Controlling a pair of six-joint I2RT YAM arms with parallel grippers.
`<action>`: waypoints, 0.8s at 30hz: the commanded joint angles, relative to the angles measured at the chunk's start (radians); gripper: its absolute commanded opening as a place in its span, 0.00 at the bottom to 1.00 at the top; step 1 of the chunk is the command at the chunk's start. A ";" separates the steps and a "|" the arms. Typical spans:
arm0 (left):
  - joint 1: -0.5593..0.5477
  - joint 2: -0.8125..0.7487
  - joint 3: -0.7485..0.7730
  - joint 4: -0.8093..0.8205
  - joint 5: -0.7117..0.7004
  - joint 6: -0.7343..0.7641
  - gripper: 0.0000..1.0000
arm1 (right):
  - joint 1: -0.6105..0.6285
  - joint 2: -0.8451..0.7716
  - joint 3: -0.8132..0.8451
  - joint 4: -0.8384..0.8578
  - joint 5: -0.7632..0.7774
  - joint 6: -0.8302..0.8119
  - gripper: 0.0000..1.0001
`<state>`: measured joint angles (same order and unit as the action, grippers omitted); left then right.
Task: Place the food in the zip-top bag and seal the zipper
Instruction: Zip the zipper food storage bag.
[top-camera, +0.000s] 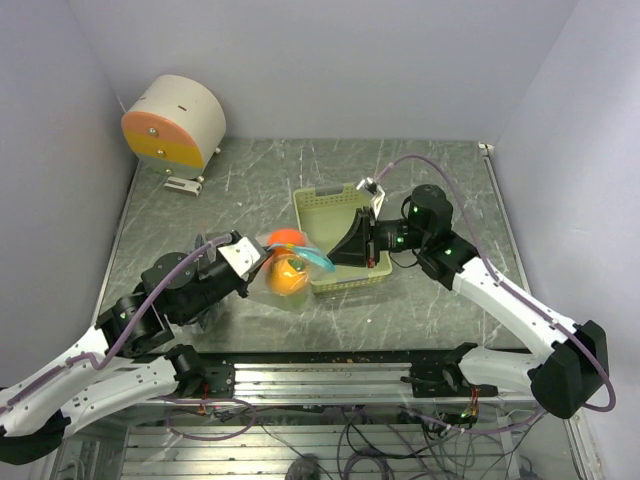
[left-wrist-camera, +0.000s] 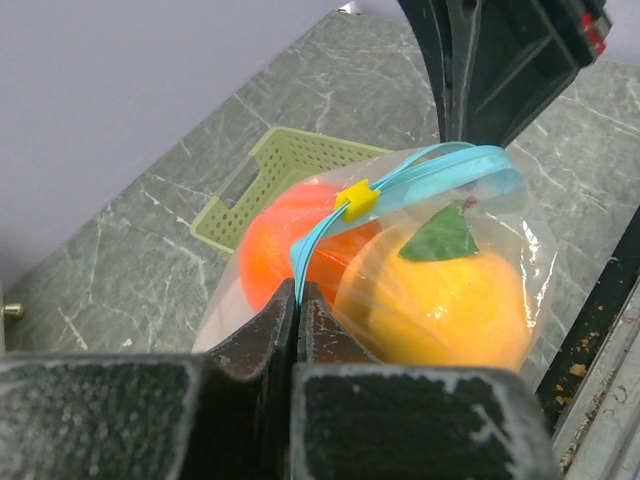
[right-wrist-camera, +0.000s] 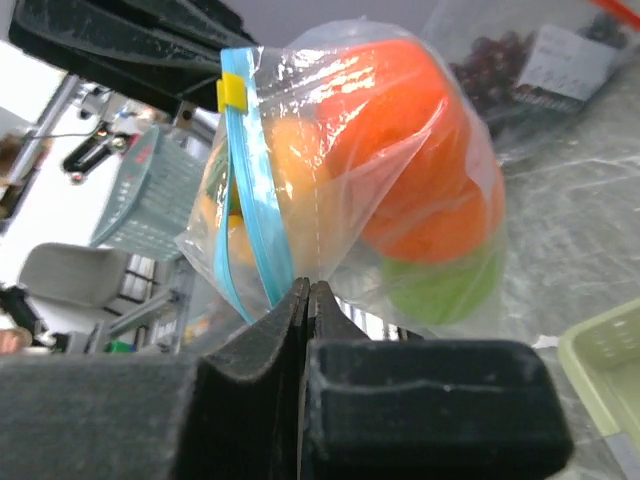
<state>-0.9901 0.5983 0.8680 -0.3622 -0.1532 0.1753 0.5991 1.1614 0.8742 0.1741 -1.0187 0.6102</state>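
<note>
The zip-top bag (top-camera: 285, 268) hangs high above the table between my two grippers, left of the basket. Inside it are an orange fruit with a green leaf (left-wrist-camera: 440, 300), a red-orange fruit (left-wrist-camera: 285, 240) and a green fruit (right-wrist-camera: 440, 285). The teal zipper (left-wrist-camera: 430, 172) runs along the mouth with a yellow slider (left-wrist-camera: 357, 198) on it. My left gripper (left-wrist-camera: 298, 300) is shut on the zipper's near end. The right gripper (right-wrist-camera: 310, 290) is shut on the bag's opposite edge beside the zipper (right-wrist-camera: 255, 210). Dark grapes (right-wrist-camera: 490, 65) show through clear plastic behind.
The pale yellow-green basket (top-camera: 345, 205) stands right of the bag, under my right gripper (top-camera: 328, 262). A white and orange drum (top-camera: 175, 125) sits at the back left corner. Grey walls close in three sides, and a metal rail (top-camera: 330, 362) runs along the near edge.
</note>
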 joint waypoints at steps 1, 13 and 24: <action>0.003 -0.005 -0.006 0.027 -0.067 0.014 0.07 | 0.001 -0.015 0.168 -0.243 0.135 -0.106 0.00; 0.004 0.049 0.022 -0.099 -0.145 -0.009 0.07 | -0.002 0.059 0.514 -0.603 0.461 -0.284 0.00; 0.004 -0.058 0.006 0.056 -0.109 -0.019 0.07 | -0.007 -0.135 0.080 -0.235 0.298 -0.194 1.00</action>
<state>-0.9901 0.5507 0.8665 -0.3985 -0.2699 0.1665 0.5968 1.1595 1.0653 -0.2893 -0.6582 0.3481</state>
